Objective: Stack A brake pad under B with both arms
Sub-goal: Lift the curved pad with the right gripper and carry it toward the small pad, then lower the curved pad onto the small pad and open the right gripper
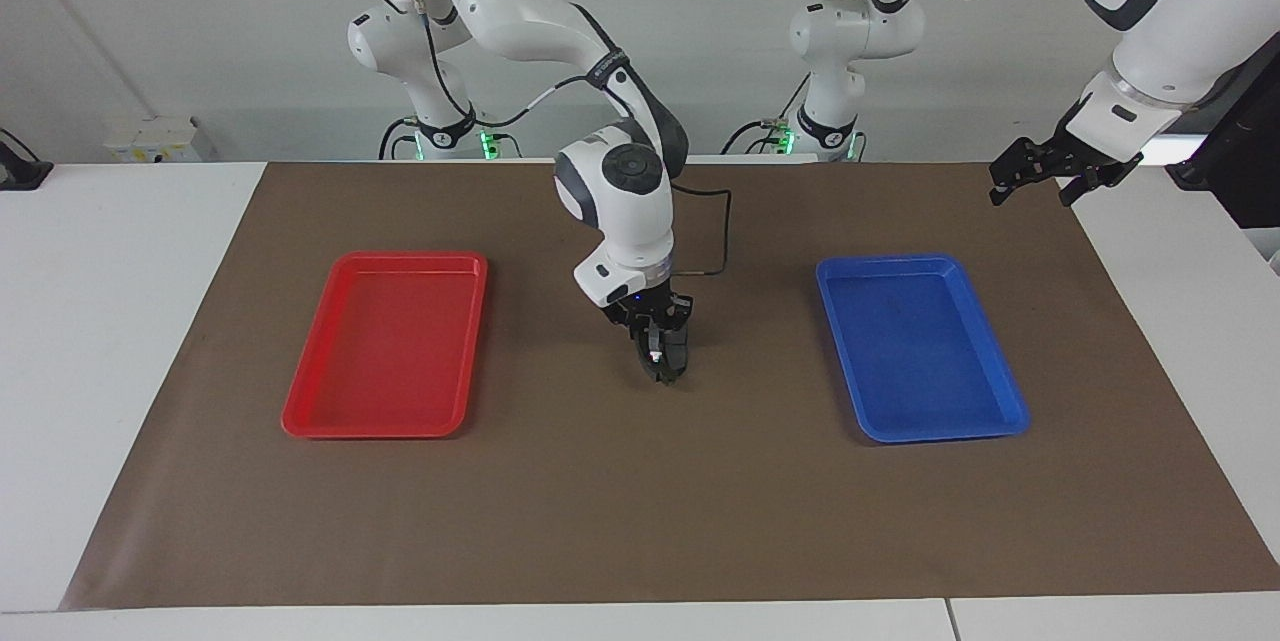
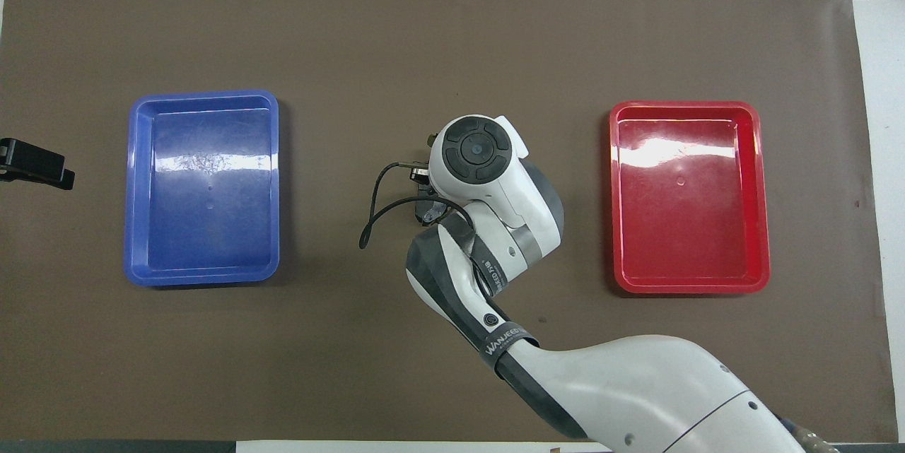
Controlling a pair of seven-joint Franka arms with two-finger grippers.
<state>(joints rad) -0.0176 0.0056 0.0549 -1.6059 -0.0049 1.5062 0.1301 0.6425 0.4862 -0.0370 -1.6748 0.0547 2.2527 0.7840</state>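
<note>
A white table (image 1: 100, 341) carries a wide brown mat (image 1: 640, 501), and a plain pale wall (image 1: 200, 21) stands at the robots' end.

On the mat lie two shallow trays. The red tray (image 1: 300, 411) is toward the right arm's end and the blue tray (image 1: 1010, 411) toward the left arm's end; I see nothing inside either.

The right arm bends over the middle of the mat, its wrist pointing steeply down between the trays. The right gripper (image 1: 660, 361) is low at the mat and holds pad B (image 1: 655, 353), which shows a small bright patch; the fingers are clamped on it. Pad A (image 1: 678, 353) lies on the mat right at this gripper, mostly covered by it, and I cannot tell if the two pads touch. From above, the wrist hides almost all; only a dark bit of pad (image 2: 427, 211) shows.

The left arm waits, raised over the mat's edge near the blue tray. The left gripper (image 1: 1035, 183) has its fingers apart, holding nothing.
</note>
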